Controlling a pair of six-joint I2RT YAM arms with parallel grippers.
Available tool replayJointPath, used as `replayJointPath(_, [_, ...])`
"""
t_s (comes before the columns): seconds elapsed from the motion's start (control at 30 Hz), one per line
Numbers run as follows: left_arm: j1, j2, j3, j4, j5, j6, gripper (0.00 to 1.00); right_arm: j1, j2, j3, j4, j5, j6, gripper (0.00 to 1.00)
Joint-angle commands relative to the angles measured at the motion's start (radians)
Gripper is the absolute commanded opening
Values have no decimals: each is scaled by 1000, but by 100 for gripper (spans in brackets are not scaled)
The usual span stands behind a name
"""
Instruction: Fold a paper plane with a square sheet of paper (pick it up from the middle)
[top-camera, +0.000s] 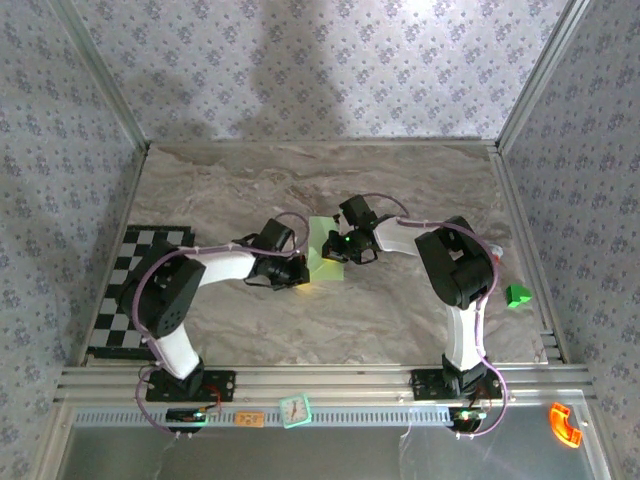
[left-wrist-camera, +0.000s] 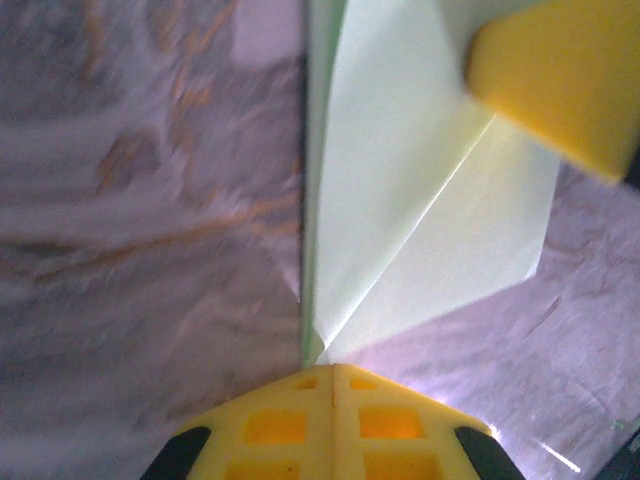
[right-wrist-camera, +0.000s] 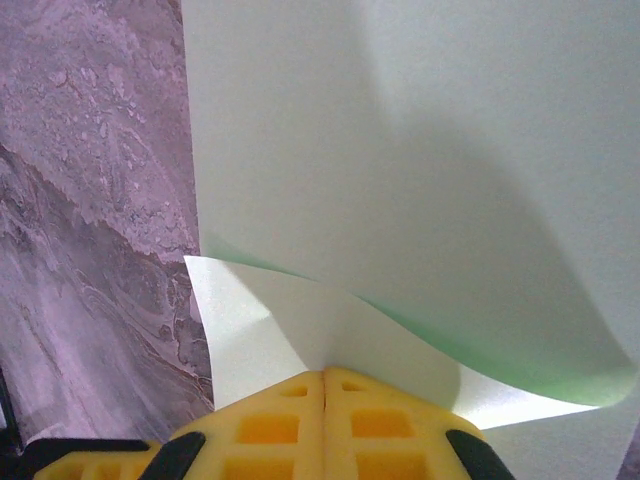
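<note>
While held down by right gripper at middle of table (top-camera: 400, 310), square sheet of paper (top-camera: 322, 262) shows diagonal crease. Left gripper (left-wrist-camera: 333, 372) closed beside pointed corner; right gripper (right-wrist-camera: 325, 375) closed and pressing on curling edge. Sheet likely light, floppy, tear-prone; grip beside creases, gentle tension.
</note>
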Motion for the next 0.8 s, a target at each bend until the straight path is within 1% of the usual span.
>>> replayJointPath(0.0, [-1, -129, 18, -55, -42, -18, 0, -3, 77, -61, -83, 84, -20, 2])
replayJointPath(0.07, [0, -153, 49, -54, -72, -20, 0, -5, 72, -56, -69, 73, -20, 2])
replayJointPath(0.13, [0, -134, 69, -39, -86, -22, 0, -5, 72, -48, -65, 70, -17, 2])
replayJointPath(0.3, [3, -10, 122, 5, -55, -42, 0, -6, 71, -41, -54, 64, -9, 2])
replayJointPath(0.4, [4, 39, 136, 15, -59, -42, 0, -6, 65, -38, -49, 54, -8, 2])
replayJointPath(0.67, [5, 123, 113, -9, -60, -50, 0, -5, 25, -34, -14, 29, -20, 2])
replayJointPath(0.7, [4, 130, 106, -16, -62, -53, 0, -5, 17, -33, -5, 25, -63, 2])
replayJointPath(0.77, [5, 139, 90, -21, -62, -62, 0, -5, -4, -29, 3, 25, -85, 2])
